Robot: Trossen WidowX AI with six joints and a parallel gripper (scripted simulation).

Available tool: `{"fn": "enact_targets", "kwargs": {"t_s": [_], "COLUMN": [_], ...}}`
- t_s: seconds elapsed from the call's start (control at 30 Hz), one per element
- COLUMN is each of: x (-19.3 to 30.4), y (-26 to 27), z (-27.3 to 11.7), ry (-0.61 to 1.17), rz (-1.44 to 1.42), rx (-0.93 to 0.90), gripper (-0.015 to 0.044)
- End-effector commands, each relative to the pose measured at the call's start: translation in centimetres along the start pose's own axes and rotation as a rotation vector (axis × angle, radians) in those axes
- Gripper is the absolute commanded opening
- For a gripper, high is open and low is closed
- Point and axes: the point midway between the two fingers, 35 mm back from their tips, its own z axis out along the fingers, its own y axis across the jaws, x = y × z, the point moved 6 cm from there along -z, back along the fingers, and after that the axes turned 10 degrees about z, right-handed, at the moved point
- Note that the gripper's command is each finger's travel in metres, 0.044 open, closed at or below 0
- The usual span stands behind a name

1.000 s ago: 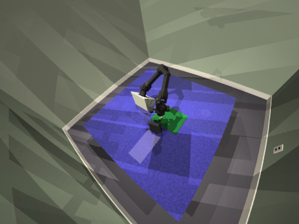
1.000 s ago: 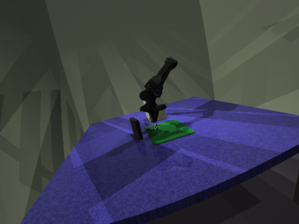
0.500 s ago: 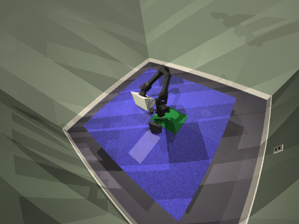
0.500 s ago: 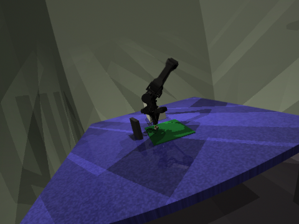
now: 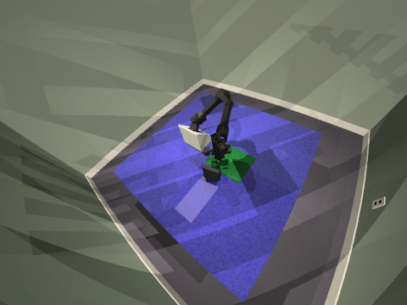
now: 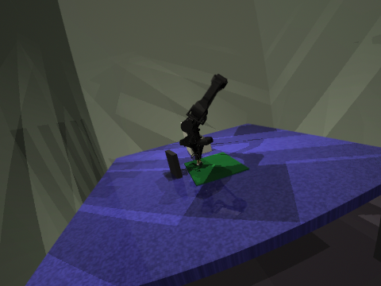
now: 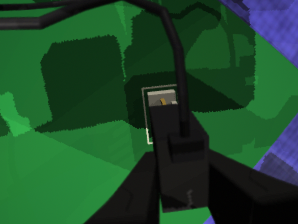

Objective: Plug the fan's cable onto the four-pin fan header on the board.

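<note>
The green board (image 5: 242,171) (image 6: 232,170) (image 7: 90,150) lies flat on the blue surface. My gripper (image 5: 219,160) (image 6: 198,161) (image 7: 181,162) points down over the board and is shut on the black plug (image 7: 180,182). The black cable (image 7: 180,75) rises from the plug and bends away to the left in the wrist view. The pale fan header (image 7: 159,94) shows just beyond the plug's front end, inside a thin white outline, with a gold-coloured pin visible. The plug hides the rest of the header. How far the plug is above or in the header cannot be told.
A dark upright block (image 5: 211,172) (image 6: 173,164) stands just beside the board. A white tilted panel (image 5: 194,138) (image 6: 205,149) stands behind the gripper. A pale rectangle (image 5: 196,200) shows on the blue surface (image 5: 237,229) (image 6: 119,238). Shadows fall across the board.
</note>
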Motion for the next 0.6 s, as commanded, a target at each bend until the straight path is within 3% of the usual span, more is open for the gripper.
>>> {"fn": "enact_targets", "kwargs": {"t_s": [0.0,0.57], "x": [-0.01,-0.02], "y": [0.1,0.09], "z": [0.0,0.22], "ry": [0.001,0.001], "rz": [0.005,0.005], "rx": [-0.004,-0.004], "gripper": [0.0,0.0]}}
